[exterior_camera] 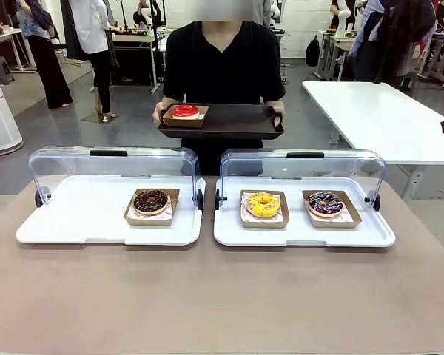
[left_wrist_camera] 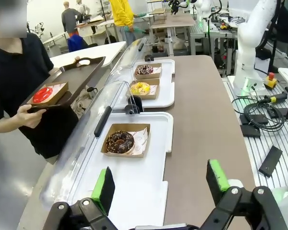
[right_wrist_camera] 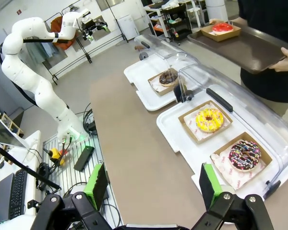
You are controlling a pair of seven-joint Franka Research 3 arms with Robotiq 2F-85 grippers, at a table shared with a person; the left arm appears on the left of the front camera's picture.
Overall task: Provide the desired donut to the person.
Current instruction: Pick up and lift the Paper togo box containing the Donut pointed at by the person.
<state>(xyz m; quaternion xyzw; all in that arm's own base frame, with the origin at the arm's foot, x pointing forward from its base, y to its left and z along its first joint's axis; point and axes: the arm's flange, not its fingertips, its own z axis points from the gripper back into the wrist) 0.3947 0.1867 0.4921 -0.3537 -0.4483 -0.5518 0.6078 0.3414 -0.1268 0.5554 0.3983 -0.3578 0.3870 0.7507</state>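
The left pincer is held wide and empty over the surface, as is the right pincer. The red donut is carried well beyond both, on the tray held by the person.

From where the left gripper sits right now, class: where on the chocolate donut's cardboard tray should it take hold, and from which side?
Probably the cardboard tray by its two low side walls, pinched from above on the robot's side. The raised clear lid blocks the far edge, and the chocolate donut with its icing fills the middle, so the open left gripper should straddle the box rather than touch the donut.
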